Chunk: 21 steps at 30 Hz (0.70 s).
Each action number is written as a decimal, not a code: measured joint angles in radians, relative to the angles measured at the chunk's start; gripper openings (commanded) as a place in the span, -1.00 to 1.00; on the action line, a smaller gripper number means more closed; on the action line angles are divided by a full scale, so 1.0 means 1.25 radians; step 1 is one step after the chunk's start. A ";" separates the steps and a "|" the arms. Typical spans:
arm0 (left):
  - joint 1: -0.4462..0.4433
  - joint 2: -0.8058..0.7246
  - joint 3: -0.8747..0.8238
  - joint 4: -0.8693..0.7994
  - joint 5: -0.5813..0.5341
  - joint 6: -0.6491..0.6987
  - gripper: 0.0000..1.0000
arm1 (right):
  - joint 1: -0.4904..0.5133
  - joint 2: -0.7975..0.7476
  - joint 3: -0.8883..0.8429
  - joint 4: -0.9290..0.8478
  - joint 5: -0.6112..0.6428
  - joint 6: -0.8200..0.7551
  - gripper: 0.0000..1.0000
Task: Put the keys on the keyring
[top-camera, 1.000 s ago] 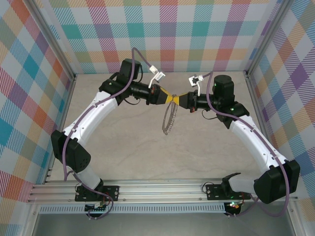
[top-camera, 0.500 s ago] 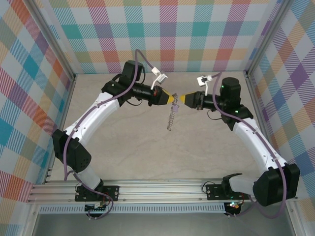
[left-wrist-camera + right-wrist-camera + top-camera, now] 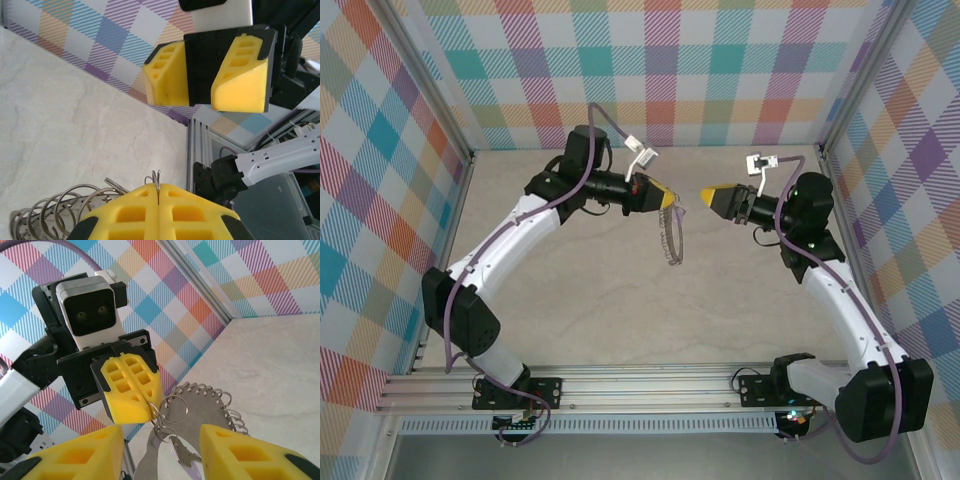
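Note:
My left gripper (image 3: pixel 668 200) is shut, pinching a small split ring (image 3: pixel 155 410) between its yellow fingers. From that ring hangs the keyring (image 3: pixel 671 240), a silver crescent plate (image 3: pixel 200 408) edged with several small rings. A key (image 3: pixel 184 456) with a lilac head dangles from a ring beside the plate. My right gripper (image 3: pixel 708 194) is open, a short way right of the left one, and holds nothing. In the right wrist view its gap (image 3: pixel 160 455) faces the hanging key. In the left wrist view, the pinched ring pokes up from my shut gripper (image 3: pixel 158 189), and the open right gripper (image 3: pixel 202 85) faces it.
Both grippers hover above the beige marble-patterned table (image 3: pixel 620 310) near the back. Checkered walls (image 3: pixel 660 70) and aluminium frame posts (image 3: pixel 840 170) close in the back and sides. A metal rail (image 3: pixel 640 385) runs along the near edge by the arm bases.
The right gripper has opened and pulled back to the right, away from the left gripper. The keyring now hangs from the left gripper alone and has swung slightly.

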 measured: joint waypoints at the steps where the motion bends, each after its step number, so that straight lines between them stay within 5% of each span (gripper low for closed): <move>1: 0.000 -0.008 -0.014 0.026 -0.005 -0.015 -1.00 | 0.002 0.000 -0.008 0.020 0.000 0.014 -0.11; 15: -0.001 -0.064 -0.106 0.259 -0.031 -0.161 -1.00 | 0.079 0.062 -0.018 0.190 0.016 0.092 -0.12; 21: -0.001 -0.066 -0.110 0.289 -0.038 -0.183 -1.00 | 0.109 0.086 -0.018 0.212 0.018 0.095 -0.32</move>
